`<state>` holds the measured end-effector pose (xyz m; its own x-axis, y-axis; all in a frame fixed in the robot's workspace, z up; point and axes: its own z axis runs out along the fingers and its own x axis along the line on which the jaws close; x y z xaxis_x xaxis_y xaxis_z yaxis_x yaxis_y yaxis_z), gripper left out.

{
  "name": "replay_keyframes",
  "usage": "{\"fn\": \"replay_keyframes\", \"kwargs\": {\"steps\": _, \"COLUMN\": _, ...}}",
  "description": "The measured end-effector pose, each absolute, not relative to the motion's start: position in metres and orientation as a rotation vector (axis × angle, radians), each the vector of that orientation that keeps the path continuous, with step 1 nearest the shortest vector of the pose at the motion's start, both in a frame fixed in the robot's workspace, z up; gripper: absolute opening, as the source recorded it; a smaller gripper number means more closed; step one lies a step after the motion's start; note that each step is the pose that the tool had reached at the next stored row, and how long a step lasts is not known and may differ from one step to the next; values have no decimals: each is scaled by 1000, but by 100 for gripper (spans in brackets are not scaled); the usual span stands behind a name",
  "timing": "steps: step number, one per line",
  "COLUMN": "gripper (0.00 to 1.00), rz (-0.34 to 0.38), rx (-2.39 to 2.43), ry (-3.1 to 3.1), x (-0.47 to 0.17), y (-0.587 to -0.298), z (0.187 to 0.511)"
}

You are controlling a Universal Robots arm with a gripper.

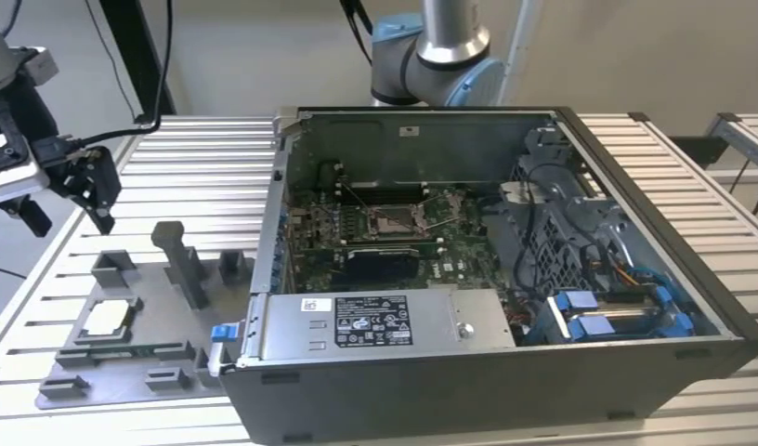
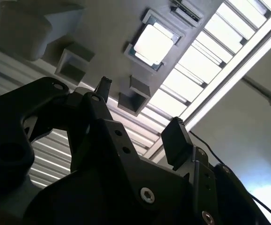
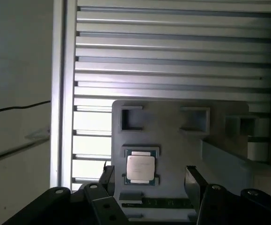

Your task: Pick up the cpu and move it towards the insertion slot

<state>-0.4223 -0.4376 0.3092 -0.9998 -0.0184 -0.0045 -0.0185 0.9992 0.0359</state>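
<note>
While my pincer (image 1: 71, 226) hangs in the air near the edge of the counter (image 1: 193, 158) at the exterior view's left, it is open, its jaws set well apart with nothing between them. Below it, by the counter's corner at the exterior view's lower left, lies a grey fixture plate (image 1: 122, 383) with raised blocks and pockets. On that plate the cpu (image 1: 107, 319) rests flat in a square pocket, its pale silvery top facing up, and I am not touching it. Both wrist views look down past my dark pincer (image 3: 149, 172) to the cpu (image 3: 140, 167), square and bright on the fixture plate (image 3: 172, 140); in the second wrist view the pincer (image 2: 140, 105) sits in the foreground with the cpu (image 2: 153, 43) well beyond it. Beside the plate, toward the exterior view's right, an open computer case (image 1: 478, 390) stands on the slatted counter. Inside it, on a green circuit board (image 1: 460, 251), is the insertion slot (image 1: 392, 220), a square socket with a shiny metal frame, well apart from the cpu.
</note>
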Motion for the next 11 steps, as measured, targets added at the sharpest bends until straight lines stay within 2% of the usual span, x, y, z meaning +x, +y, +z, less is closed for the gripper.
{"fn": "replay_keyframes", "kwargs": {"steps": 11, "gripper": 100, "rz": 56, "rx": -27, "ry": 3137, "x": -425, "y": -444, "z": 292}}
